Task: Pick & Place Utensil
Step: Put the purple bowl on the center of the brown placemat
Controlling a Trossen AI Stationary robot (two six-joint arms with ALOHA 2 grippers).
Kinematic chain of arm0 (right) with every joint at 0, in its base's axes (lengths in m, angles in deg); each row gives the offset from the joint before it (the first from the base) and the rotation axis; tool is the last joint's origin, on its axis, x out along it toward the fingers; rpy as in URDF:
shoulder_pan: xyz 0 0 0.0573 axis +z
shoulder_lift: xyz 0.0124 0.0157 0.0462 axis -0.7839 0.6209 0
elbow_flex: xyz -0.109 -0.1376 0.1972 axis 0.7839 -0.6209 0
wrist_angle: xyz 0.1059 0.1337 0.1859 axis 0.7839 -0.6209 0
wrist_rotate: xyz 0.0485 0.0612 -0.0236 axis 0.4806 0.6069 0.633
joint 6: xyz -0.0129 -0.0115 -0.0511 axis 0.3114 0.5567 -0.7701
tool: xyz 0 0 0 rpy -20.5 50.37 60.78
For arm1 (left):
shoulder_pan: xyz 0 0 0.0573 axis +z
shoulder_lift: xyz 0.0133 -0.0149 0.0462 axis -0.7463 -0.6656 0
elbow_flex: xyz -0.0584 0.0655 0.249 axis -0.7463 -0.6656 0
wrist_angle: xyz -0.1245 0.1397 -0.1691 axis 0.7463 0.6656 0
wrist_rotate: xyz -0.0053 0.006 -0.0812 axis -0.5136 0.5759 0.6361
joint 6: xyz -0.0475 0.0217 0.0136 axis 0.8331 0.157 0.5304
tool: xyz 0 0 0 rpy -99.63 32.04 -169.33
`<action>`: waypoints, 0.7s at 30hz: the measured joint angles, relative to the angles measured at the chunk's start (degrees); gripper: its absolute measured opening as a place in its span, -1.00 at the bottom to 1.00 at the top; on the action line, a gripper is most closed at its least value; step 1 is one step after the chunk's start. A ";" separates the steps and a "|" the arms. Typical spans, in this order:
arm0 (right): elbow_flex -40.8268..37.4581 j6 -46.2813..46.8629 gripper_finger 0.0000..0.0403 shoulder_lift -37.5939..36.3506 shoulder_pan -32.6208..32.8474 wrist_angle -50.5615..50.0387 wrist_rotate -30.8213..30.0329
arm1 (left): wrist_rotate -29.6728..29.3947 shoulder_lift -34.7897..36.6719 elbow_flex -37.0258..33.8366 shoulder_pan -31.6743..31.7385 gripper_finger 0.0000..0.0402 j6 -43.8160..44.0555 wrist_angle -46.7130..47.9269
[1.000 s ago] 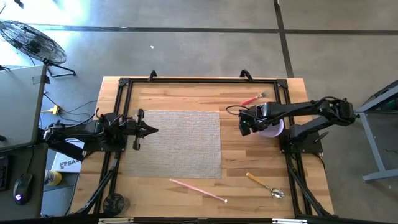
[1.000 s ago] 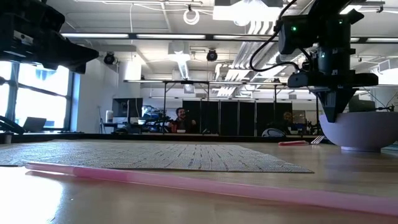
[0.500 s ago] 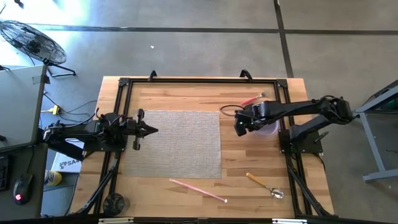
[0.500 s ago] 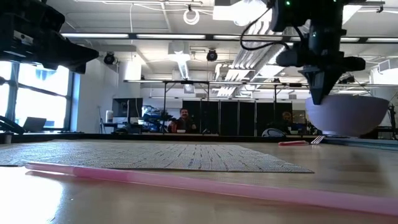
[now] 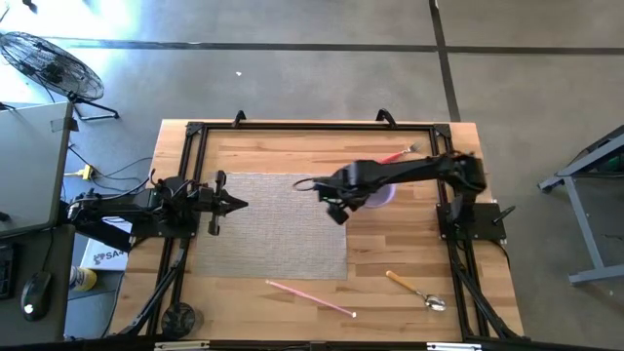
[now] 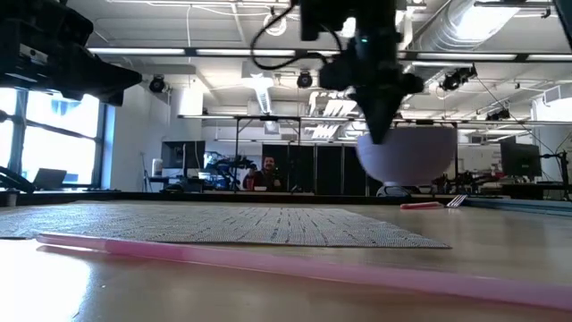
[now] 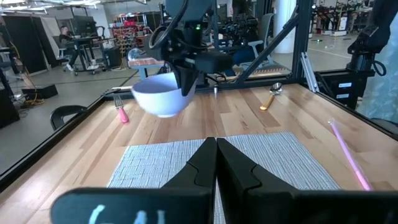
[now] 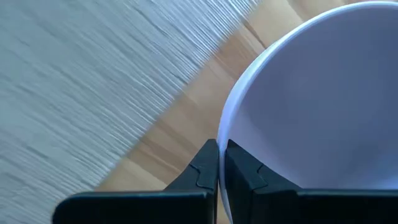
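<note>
My right gripper (image 5: 338, 202) is shut on a pale lavender bowl (image 5: 376, 195) and carries it in the air over the right edge of the woven grey placemat (image 5: 268, 226). The bowl also shows in the low view (image 6: 407, 154), the left wrist view (image 7: 158, 99) and the right wrist view (image 8: 323, 106). My left gripper (image 5: 240, 204) is shut and empty at the mat's left edge (image 7: 216, 144). A pink-handled fork (image 5: 398, 154), a gold-handled spoon (image 5: 414, 290) and a thin pink stick (image 5: 310, 297) lie flat on the table. My right gripper holds the bowl by its rim (image 8: 225, 132), on the side toward the table's left, one finger inside the bowl and one outside. The fingers point down from above (image 6: 379, 125). The bowl hangs upright beside the fingers, lifted clear of the table and mat.
A black frame (image 5: 195, 132) runs around the wooden table top. The fork lies at the far right, the spoon at the near right, the pink stick near the front edge below the mat. People sit in the room behind the table.
My right gripper has gone toward the table's left edge with the bowl, from the right side of the table to the placemat's right edge. The bowl has risen off the wood and stays upright in the hold.
</note>
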 joint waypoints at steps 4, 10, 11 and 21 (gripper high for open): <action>10.27 -6.60 -0.98 6.71 1.32 -0.60 -0.27 | 0.00 0.02 -0.02 -0.02 -0.99 0.00 0.01; 24.70 -18.10 -0.98 16.01 4.14 -2.75 -0.42 | 0.00 0.02 0.00 -0.02 -0.99 0.00 -0.01; 26.68 -20.94 -0.98 17.32 4.52 -2.89 -0.32 | 0.00 0.00 0.00 -0.02 -0.99 0.00 -0.01; 35.38 -67.47 -0.92 25.17 7.75 3.15 -0.57 | 0.00 0.02 0.00 0.00 -0.99 0.00 0.01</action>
